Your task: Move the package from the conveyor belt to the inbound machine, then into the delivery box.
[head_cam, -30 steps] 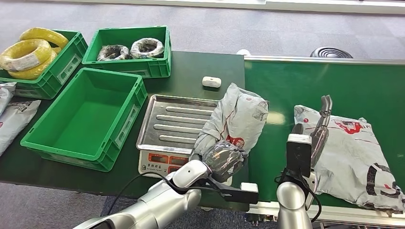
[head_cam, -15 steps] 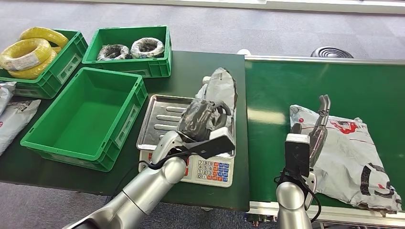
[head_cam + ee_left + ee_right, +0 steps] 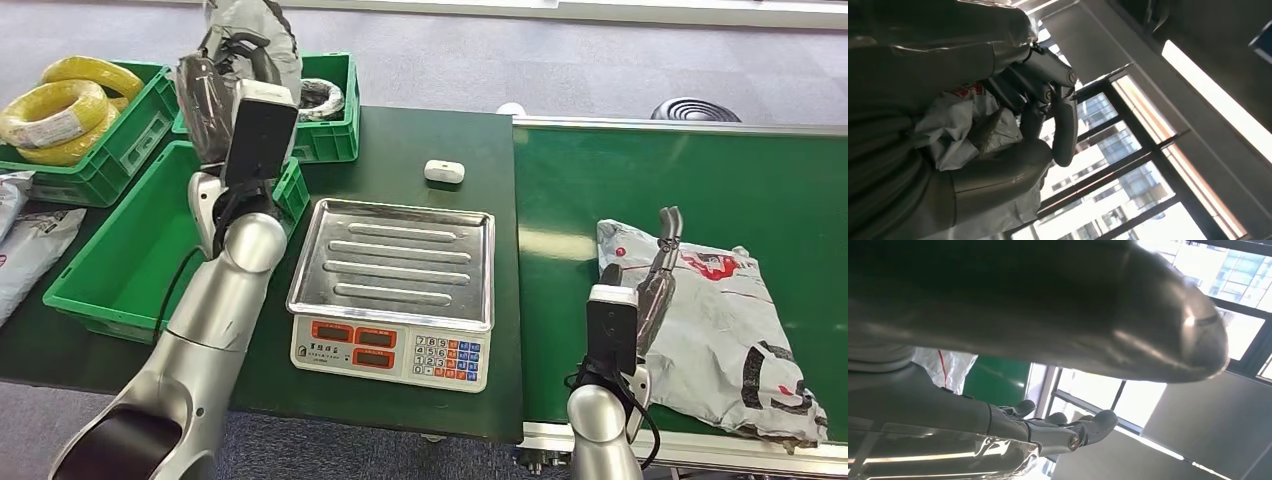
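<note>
My left hand (image 3: pixel 213 95) is raised high at the back left and grips a grey plastic package (image 3: pixel 245 25) above the green crates. In the left wrist view its fingers (image 3: pixel 1058 115) close around the crumpled package (image 3: pixel 963 135), which carries red print. The scale's metal tray (image 3: pixel 400 260) lies bare in the middle. An empty green box (image 3: pixel 150 255) stands left of the scale. My right hand (image 3: pixel 655 280) stands with fingers up and apart over a second grey package (image 3: pixel 740 330) on the green conveyor belt (image 3: pixel 640 170), holding nothing. The right wrist view shows those fingers (image 3: pixel 1068 430) spread.
A crate of yellow coils (image 3: pixel 70 115) and a crate of dark coils (image 3: pixel 320 100) stand at the back left. A small white device (image 3: pixel 443 171) lies behind the scale. More grey packages (image 3: pixel 25 250) lie at the table's left edge.
My left arm has swung the package up off the scale and to the back left, above the crates. The belt package has shifted slightly left. My right hand has barely moved.
</note>
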You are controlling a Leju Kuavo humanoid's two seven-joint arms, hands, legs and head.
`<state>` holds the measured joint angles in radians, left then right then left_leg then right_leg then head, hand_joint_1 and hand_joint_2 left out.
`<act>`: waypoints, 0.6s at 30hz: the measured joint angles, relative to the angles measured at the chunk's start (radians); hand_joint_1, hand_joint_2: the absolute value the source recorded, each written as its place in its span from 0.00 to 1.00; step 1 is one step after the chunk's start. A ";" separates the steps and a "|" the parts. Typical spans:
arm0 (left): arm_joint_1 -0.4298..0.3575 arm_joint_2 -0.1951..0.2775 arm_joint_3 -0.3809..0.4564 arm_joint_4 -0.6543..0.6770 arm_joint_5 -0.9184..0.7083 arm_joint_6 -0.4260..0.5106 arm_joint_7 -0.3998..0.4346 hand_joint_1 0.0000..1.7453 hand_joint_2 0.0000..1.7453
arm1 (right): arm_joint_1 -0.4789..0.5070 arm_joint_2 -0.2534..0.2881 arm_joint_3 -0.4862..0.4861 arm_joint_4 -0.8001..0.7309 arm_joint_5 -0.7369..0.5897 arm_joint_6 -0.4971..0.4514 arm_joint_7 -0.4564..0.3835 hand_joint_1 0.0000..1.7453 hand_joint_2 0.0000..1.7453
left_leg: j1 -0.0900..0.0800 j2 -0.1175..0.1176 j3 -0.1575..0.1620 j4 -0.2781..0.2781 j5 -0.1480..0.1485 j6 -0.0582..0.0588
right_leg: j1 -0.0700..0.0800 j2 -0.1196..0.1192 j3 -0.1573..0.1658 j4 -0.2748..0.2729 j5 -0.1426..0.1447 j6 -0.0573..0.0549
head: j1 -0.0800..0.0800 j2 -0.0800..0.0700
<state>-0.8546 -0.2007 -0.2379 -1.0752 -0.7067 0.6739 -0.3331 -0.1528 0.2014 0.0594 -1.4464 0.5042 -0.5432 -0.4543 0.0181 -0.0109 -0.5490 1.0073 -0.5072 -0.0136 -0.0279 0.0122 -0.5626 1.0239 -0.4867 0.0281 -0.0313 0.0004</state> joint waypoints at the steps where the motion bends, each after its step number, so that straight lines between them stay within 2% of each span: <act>1: -0.011 0.002 0.040 0.006 -0.035 0.007 -0.017 0.99 1.00 | 0.001 0.000 0.004 0.002 -0.003 -0.003 0.000 0.00 0.00 | 0.000 0.000 0.000 0.000 0.000 0.000 | 0.000 0.000 0.000 0.000 0.000 0.000 | 0.000 0.000; 5: -0.057 0.007 0.215 0.047 -0.097 0.014 -0.078 0.99 1.00 | 0.007 -0.001 0.020 0.010 -0.014 -0.016 0.000 0.00 0.00 | 0.000 0.000 0.000 0.000 0.000 0.000 | 0.000 0.000 -0.001 0.000 0.000 0.000 | 0.000 0.000; 8: -0.072 0.010 0.319 0.060 -0.196 0.015 -0.081 0.99 1.00 | 0.011 -0.001 0.031 0.015 -0.016 -0.017 0.000 0.00 0.00 | 0.001 0.000 0.000 0.000 0.000 0.000 | 0.001 0.000 -0.001 0.000 0.000 0.000 | 0.000 0.000; 13: -0.096 0.010 0.550 0.077 -0.355 0.016 -0.112 0.97 1.00 | 0.033 -0.001 0.056 0.016 -0.015 -0.019 0.000 0.00 0.00 | 0.001 0.002 0.000 0.000 0.000 0.000 | 0.001 0.002 -0.002 0.000 0.000 0.000 | 0.000 0.000; 14: -0.099 0.012 0.592 0.084 -0.378 0.016 -0.120 0.94 1.00 | 0.036 -0.001 0.060 0.016 -0.015 -0.020 0.000 0.00 0.00 | 0.001 0.002 0.000 0.000 0.000 0.000 | 0.001 0.002 -0.002 0.000 0.000 0.000 | 0.000 0.000; 17: -0.098 0.015 0.720 0.112 -0.453 0.016 -0.150 0.22 1.00 | 0.045 -0.001 0.072 0.016 -0.015 -0.024 0.000 0.00 0.00 | 0.001 0.001 0.000 0.000 0.000 -0.001 | 0.001 0.001 -0.001 0.000 0.000 0.000 | 0.000 0.000; 18: -0.093 0.015 0.762 0.125 -0.469 0.016 -0.165 0.01 1.00 | 0.048 -0.001 0.075 0.015 -0.015 -0.026 0.000 0.00 0.00 | 0.001 0.001 0.000 0.000 0.000 -0.001 | 0.001 0.001 -0.001 0.000 0.000 0.000 | 0.000 0.000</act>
<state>-0.9478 -0.1856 0.5243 -0.9501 -1.1752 0.6901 -0.4984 -0.1044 0.2007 0.1342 -1.4309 0.4889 -0.5688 -0.4539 0.0193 -0.0096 -0.5494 1.0068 -0.5069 -0.0142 -0.0266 0.0136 -0.5639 1.0240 -0.4868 0.0277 -0.0314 0.0004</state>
